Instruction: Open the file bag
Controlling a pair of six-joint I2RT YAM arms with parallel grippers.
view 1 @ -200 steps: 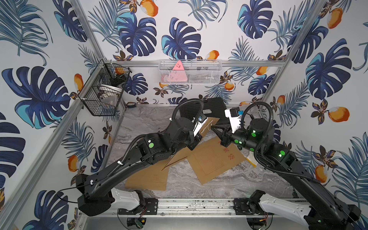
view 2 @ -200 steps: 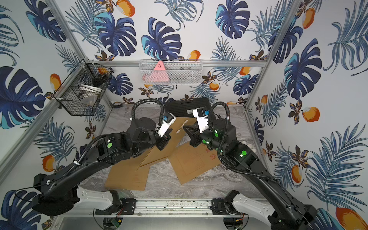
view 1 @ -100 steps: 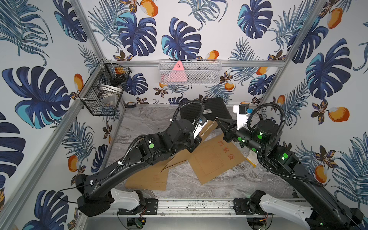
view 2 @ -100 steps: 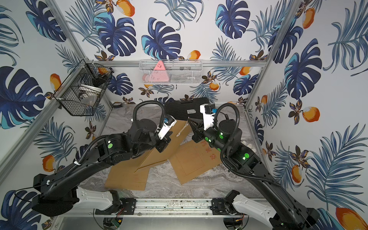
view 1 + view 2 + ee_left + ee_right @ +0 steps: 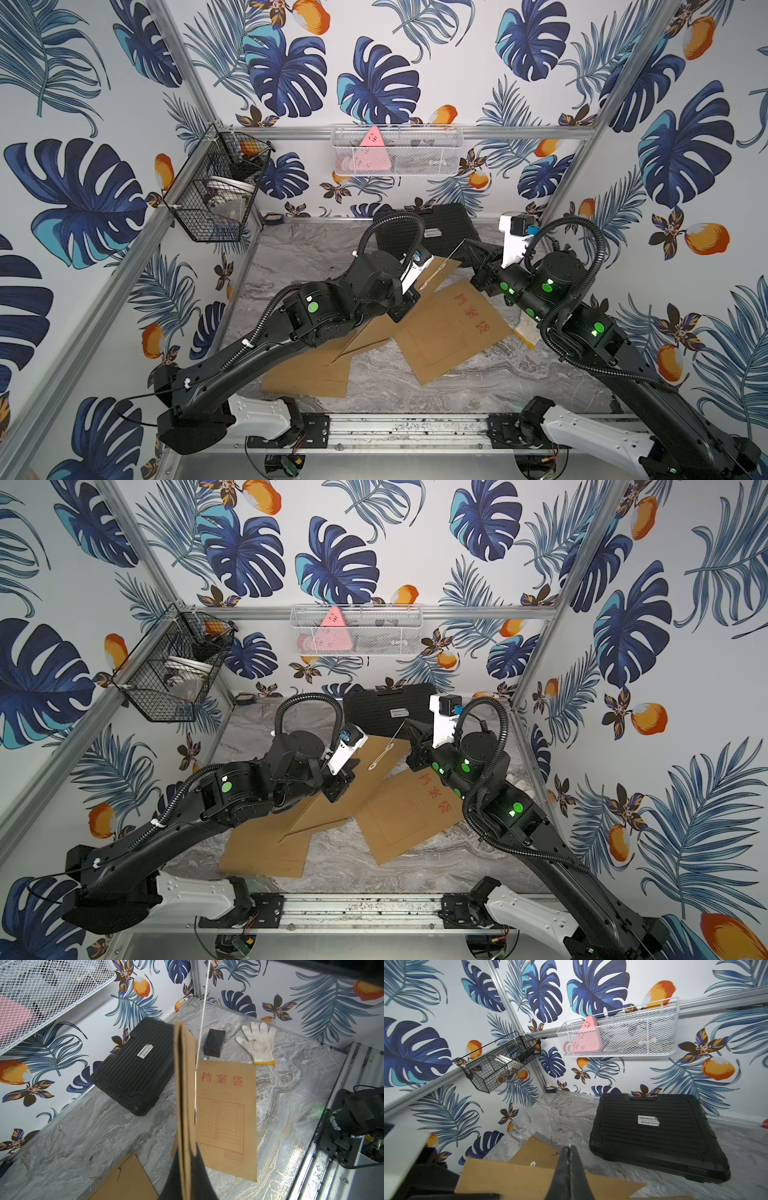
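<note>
Your file bag [image 5: 185, 1105] is up off the bench [image 5: 316, 257], over its middle and a little toward the rear edge. It is tilted with one end high, and the left wrist view sees it edge-on. Your left gripper [image 5: 187, 1167] is clamped tight on one edge of it, both fingers flat against the paper. The white string [image 5: 388, 746] runs taut from the bag's face up to your right gripper [image 5: 409, 723], whose jaws are pressed together on the string with no gap showing. The bag's low end reaches down over a third bag [image 5: 307, 374], which lies flat near the front edge, left of middle; you cannot tell whether the two touch. A second bag [image 5: 453, 332] with red print lies flat just right of middle. A black tool case [image 5: 440, 224] sits against the rear edge. A small black block [image 5: 214, 1043] lies just beside the case, with a white glove [image 5: 259, 1043] near it toward the right edge. A white basket [image 5: 397, 153] hangs on the rear wall and a black basket [image 5: 216, 199] on the left wall, by the rear left corner.
</note>
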